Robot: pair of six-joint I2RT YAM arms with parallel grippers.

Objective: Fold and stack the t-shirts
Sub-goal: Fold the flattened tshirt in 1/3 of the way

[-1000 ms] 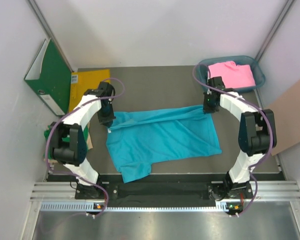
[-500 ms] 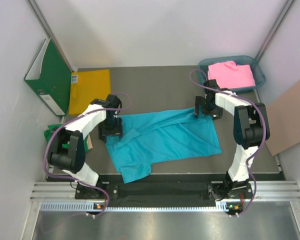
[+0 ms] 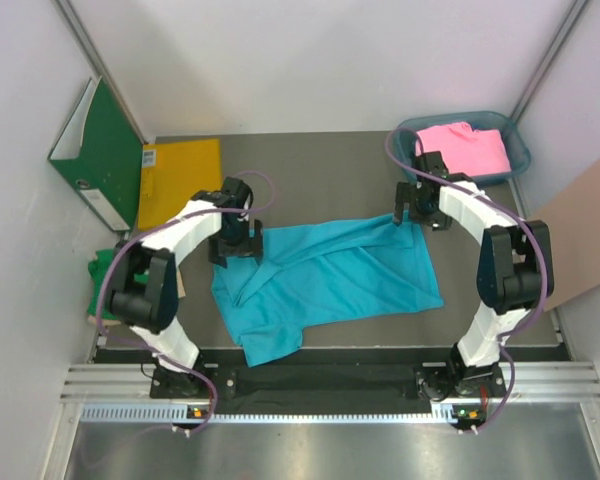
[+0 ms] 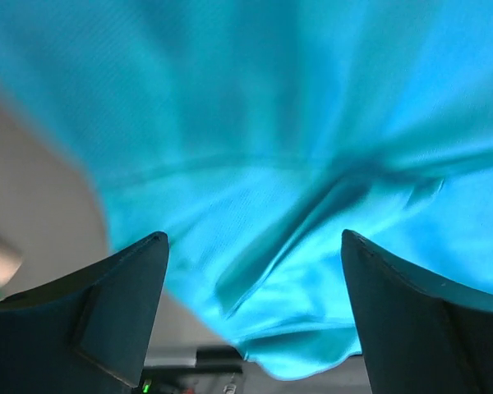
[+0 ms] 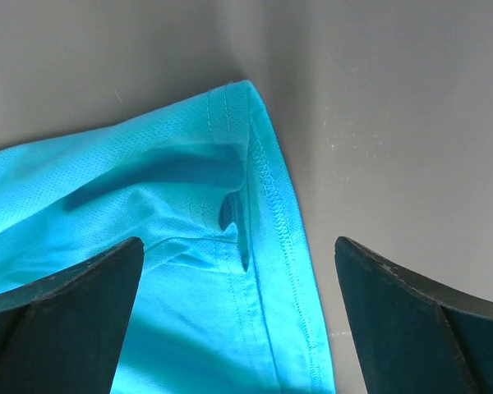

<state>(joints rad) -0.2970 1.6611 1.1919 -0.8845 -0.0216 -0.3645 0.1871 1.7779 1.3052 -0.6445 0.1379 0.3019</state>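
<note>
Soft turquoise-blue cloth t-shirt [image 3: 330,275] spread rumpled on the grey table [image 3: 320,165], left jaws seen released over its bunched left edge, right jaws released over its far right hem corner, pink cloth t-shirt [image 3: 463,148] laid in blue plastic tub [image 3: 518,150]

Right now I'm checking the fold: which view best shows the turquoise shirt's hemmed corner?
The right wrist view: the hemmed corner lies close up, stitching sharp, between the open right gripper's fingers. The top view shows it small beside that gripper; the left wrist view shows only blurred cloth.
</note>
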